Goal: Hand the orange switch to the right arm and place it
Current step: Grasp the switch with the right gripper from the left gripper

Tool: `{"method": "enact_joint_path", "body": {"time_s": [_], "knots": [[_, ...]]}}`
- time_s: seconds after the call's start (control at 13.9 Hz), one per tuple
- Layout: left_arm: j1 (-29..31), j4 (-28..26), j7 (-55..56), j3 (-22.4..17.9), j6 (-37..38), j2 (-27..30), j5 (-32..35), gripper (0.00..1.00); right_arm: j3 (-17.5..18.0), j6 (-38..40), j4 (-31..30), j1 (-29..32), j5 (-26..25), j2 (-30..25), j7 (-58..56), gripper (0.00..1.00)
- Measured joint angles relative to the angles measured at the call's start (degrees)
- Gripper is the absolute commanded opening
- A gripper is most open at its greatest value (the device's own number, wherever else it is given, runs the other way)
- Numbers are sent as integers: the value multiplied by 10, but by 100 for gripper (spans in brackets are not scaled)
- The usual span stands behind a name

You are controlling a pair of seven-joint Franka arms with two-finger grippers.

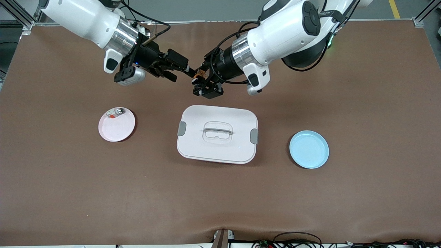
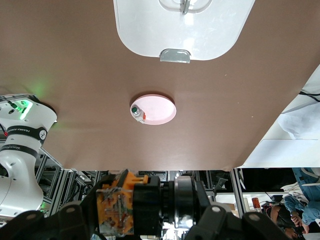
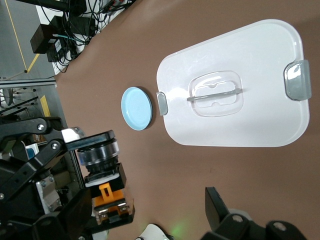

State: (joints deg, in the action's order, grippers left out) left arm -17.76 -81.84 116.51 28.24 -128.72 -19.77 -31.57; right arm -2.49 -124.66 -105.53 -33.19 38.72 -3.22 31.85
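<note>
The orange switch (image 1: pixel 200 73), a small black cylinder with an orange block, is held up in the air in my left gripper (image 1: pixel 202 82). It is over the bare table between the white box and the arms' bases. In the left wrist view the left gripper (image 2: pixel 145 212) is shut on the switch (image 2: pixel 135 200). My right gripper (image 1: pixel 182 75) faces it, open, with its fingertips reaching the switch. In the right wrist view the switch (image 3: pixel 107 197) lies close to one finger of the open right gripper (image 3: pixel 150 215). The other finger (image 3: pixel 220 212) stands well apart.
A white lidded box (image 1: pixel 220 153) with grey clips sits mid-table. A pink plate (image 1: pixel 119 132) with a whitish-silver part (image 1: pixel 115 112) lies toward the right arm's end. An empty blue plate (image 1: pixel 309 149) lies toward the left arm's end.
</note>
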Motion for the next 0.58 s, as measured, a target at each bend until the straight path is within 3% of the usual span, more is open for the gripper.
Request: {"method": "enact_joint_path", "body": {"time_s": [0.43,0.58], "knots": [[0,1,0,0,0,0,0,27,0,-4,27,-20,1,33,22,100],[0,1,0,0,0,0,0,27,0,-4,30,-21,1,36,26,77]]}}
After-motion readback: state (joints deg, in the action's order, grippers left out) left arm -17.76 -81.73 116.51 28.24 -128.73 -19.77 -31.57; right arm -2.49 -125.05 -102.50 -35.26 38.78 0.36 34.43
